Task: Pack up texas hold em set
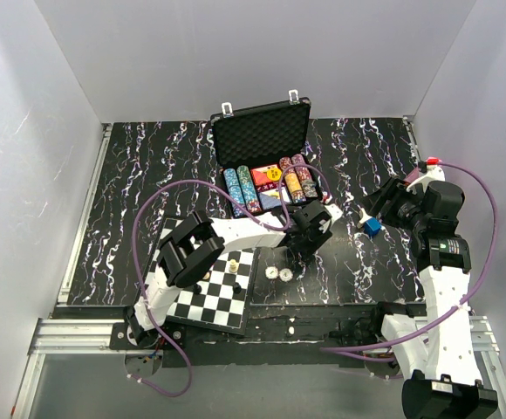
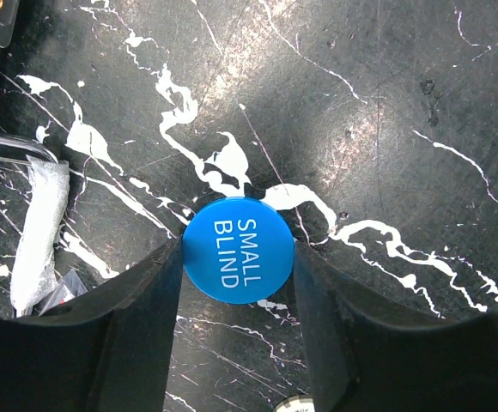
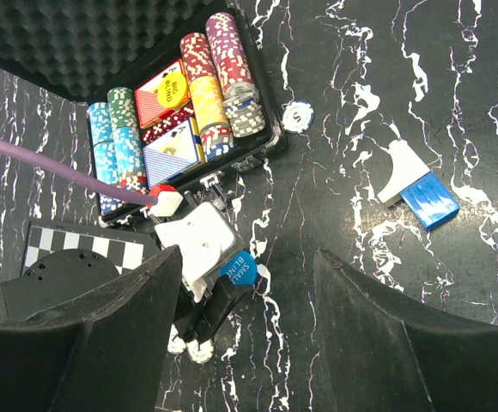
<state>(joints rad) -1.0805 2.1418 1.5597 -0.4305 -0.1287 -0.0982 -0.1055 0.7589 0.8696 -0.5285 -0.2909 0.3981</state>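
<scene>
The black briefcase stands open at the back, foam lid up. Rows of poker chips, card decks and a yellow round button fill its tray. My left gripper is shut on a blue round button marked SMALL BLIND, one finger against each side, just in front of the case over the black marbled mat. Two white chips lie near it. A lone chip rests right of the case. My right gripper hangs open and holds nothing, off to the right.
A black-and-white chessboard with pieces lies at the front left, under my left arm. A blue-and-white block sits on the mat to the right. White walls close in the back and both sides.
</scene>
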